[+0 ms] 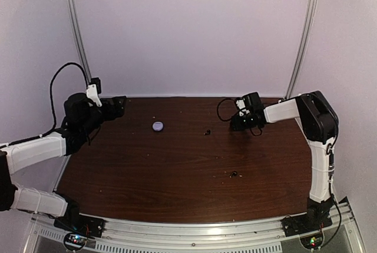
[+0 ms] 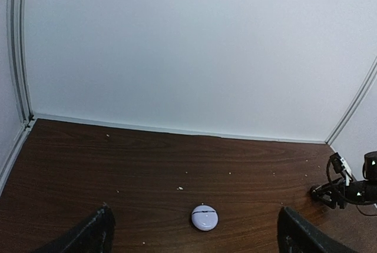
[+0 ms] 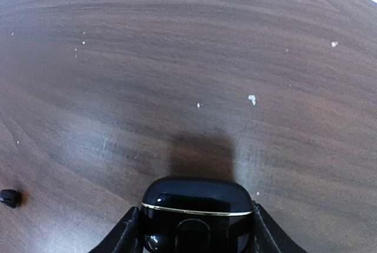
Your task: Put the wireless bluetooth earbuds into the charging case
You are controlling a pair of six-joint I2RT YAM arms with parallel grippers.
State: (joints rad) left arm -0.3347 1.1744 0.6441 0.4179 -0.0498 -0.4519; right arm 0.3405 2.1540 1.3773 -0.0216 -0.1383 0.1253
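A glossy black charging case [image 3: 197,203] with a gold seam sits closed on the wooden table. My right gripper [image 3: 196,222] has a finger pressed against each side of it, at the table's back right [image 1: 240,122]. One black earbud [image 3: 9,197] lies to the left of that case, also seen from above [image 1: 207,131]. Another black earbud [image 1: 234,174] lies nearer the front. A pale lilac-white round case [image 2: 204,217] rests closed at mid-back [image 1: 158,126]. My left gripper [image 2: 194,234] hovers wide open at back left [image 1: 121,107], pointing toward the pale case.
Pale crumb-like specks [image 3: 251,99] dot the dark wooden table [image 1: 177,170]. White walls with metal rails [image 1: 76,29] enclose the back and sides. A black cable [image 1: 59,82] loops above the left arm.
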